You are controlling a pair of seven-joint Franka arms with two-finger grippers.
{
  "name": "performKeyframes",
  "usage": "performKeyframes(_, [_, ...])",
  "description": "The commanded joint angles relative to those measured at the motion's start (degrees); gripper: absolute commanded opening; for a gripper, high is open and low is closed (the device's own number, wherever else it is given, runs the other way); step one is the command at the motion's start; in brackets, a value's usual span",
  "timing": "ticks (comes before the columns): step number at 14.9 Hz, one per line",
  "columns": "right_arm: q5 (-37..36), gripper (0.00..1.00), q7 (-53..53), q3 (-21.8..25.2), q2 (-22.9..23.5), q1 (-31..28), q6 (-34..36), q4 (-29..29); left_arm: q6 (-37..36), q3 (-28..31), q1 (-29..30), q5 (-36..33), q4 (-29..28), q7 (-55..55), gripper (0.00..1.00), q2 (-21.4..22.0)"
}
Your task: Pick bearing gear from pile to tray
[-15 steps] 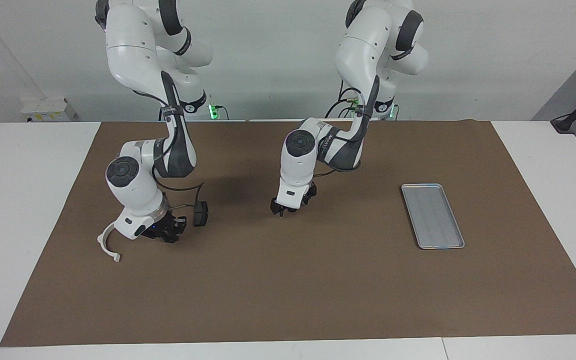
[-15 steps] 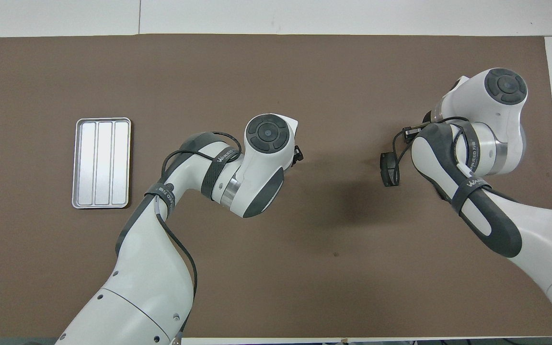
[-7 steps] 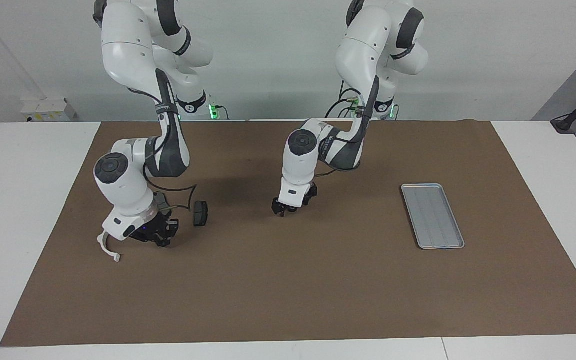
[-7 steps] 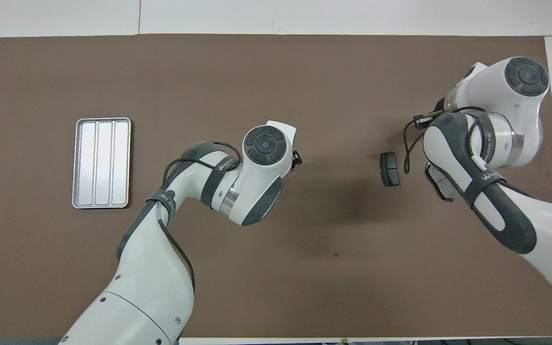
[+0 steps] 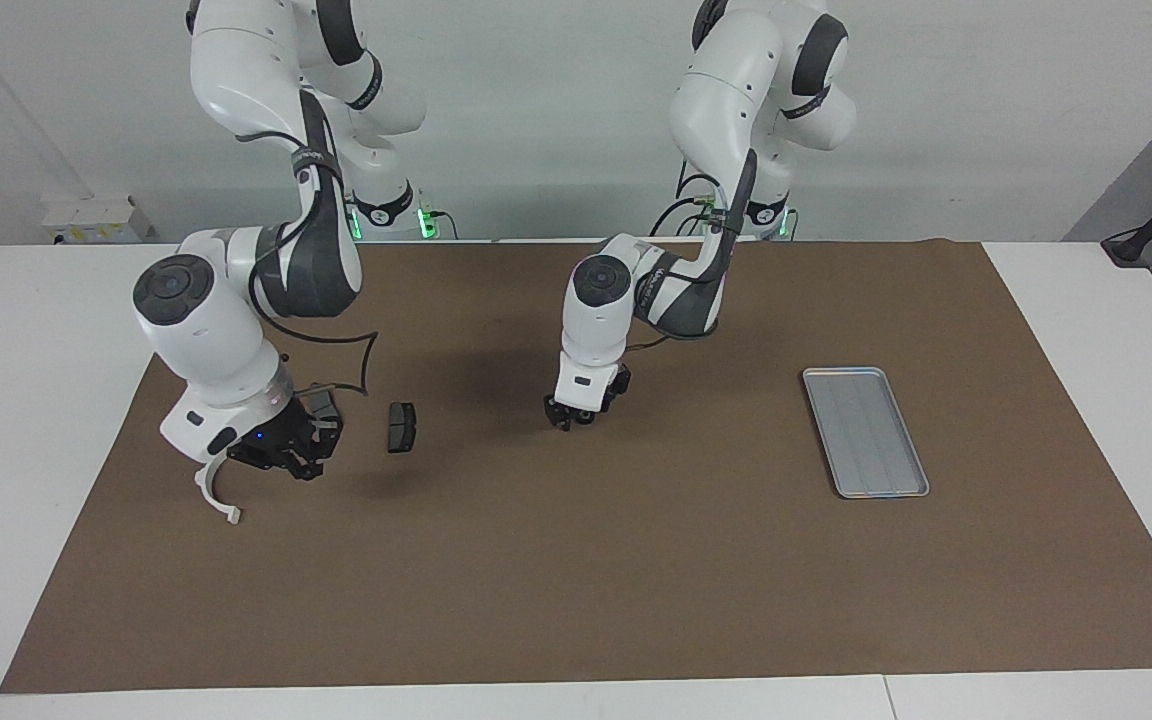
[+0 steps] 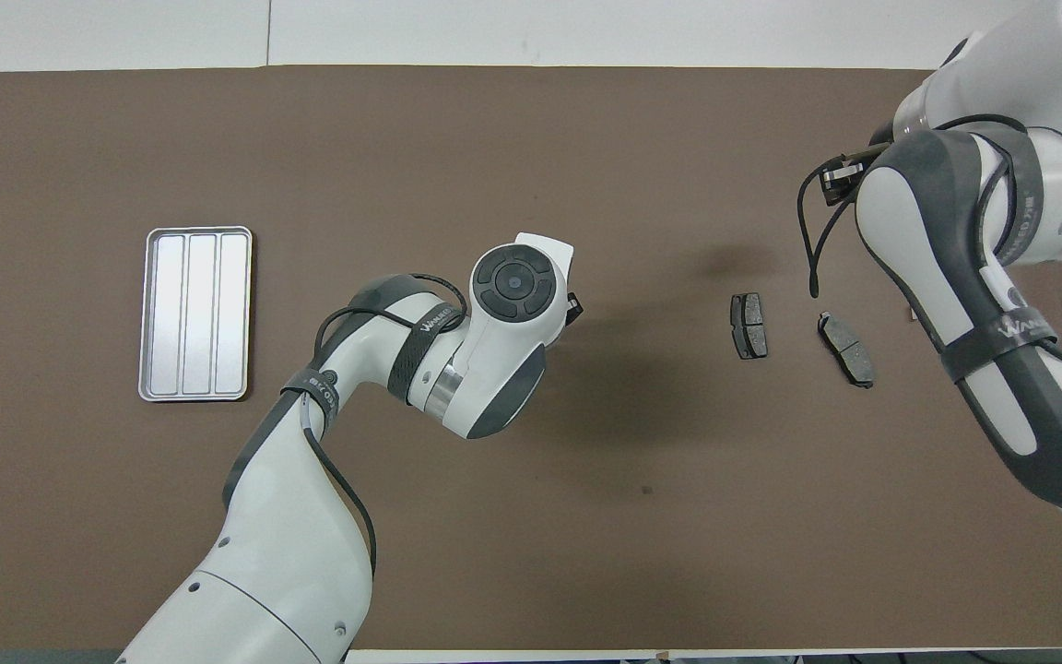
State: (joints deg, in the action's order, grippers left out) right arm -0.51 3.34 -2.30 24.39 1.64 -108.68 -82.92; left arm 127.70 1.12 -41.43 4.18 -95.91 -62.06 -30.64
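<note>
The pile lies toward the right arm's end of the mat. It shows a white semicircular bracket (image 5: 215, 494) and two dark grey pads (image 6: 749, 325) (image 6: 846, 349). One pad (image 5: 401, 427) lies clear in the facing view. My right gripper (image 5: 283, 457) hangs high above the mat, closed on a small grey item. My left gripper (image 5: 566, 419) points straight down at the middle of the mat, its tips at the surface. The bearing gear is hidden from view. The silver tray (image 5: 866, 432) (image 6: 197, 314) lies bare toward the left arm's end.
A brown mat (image 5: 636, 580) covers most of the white table. A tiny dark speck (image 6: 646, 490) lies on the mat nearer to the robots than the left gripper. The right arm's wrist and cable (image 6: 812, 249) hang over the mat beside the pads.
The right arm has lifted and swung toward its own end of the table, uncovering both pads in the overhead view. The left arm has stayed almost still at the mat's middle.
</note>
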Motion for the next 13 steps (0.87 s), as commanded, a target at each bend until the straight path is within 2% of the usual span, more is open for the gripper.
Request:
performKeyframes(1, [-0.02,0.00,-6.74,-0.16,0.83,3.18,4.26,3.28,0.71,1.08,-1.11,0.39,-2.35,-0.69,0.00,1.29])
performKeyframes(5, [-0.10,0.00,-15.46,-0.16,-0.22,7.58,5.14,3.20,-4.38,1.17,0.11,0.12,-0.33,-0.25,0.00,1.98])
performKeyframes(10, [-0.10,0.00,-17.58,-0.16,-0.75,8.56,5.06,2.41,-9.74,1.08,4.50,0.03,-1.73,4.91,0.00,7.16])
performKeyframes(13, [-0.02,0.00,-21.43,-0.16,-1.19,10.21,5.23,1.80,-11.86,1.08,9.68,0.03,-6.98,13.08,0.00,13.12])
